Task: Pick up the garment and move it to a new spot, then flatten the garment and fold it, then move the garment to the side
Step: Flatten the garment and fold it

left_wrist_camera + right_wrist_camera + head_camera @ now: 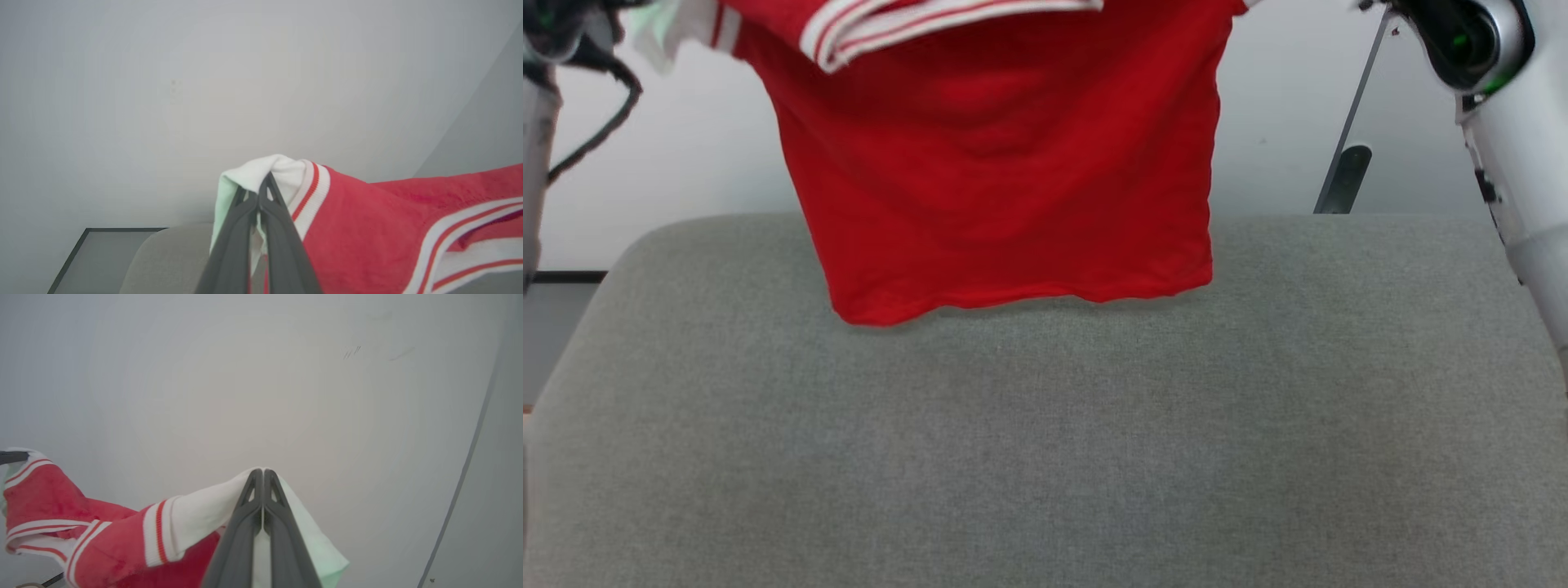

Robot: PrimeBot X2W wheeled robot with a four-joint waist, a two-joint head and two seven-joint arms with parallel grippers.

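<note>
The garment, a red jersey with white sleeves and striped trim, hangs spread in the air, its hem just above the grey cushioned surface. The chest numerals are hidden. In the left wrist view my left gripper is shut on the garment's white sleeve, the striped trim just to its right. In the right wrist view my right gripper is shut on the other white sleeve, and the garment's red body sags away to the left. Both arms are raised at the head view's upper corners.
The grey surface has rounded far corners and a pale wall behind it. A thin metal rod with a dark foot leans at the back right. A black cable loops off my left arm. My pale right forearm runs down the right edge.
</note>
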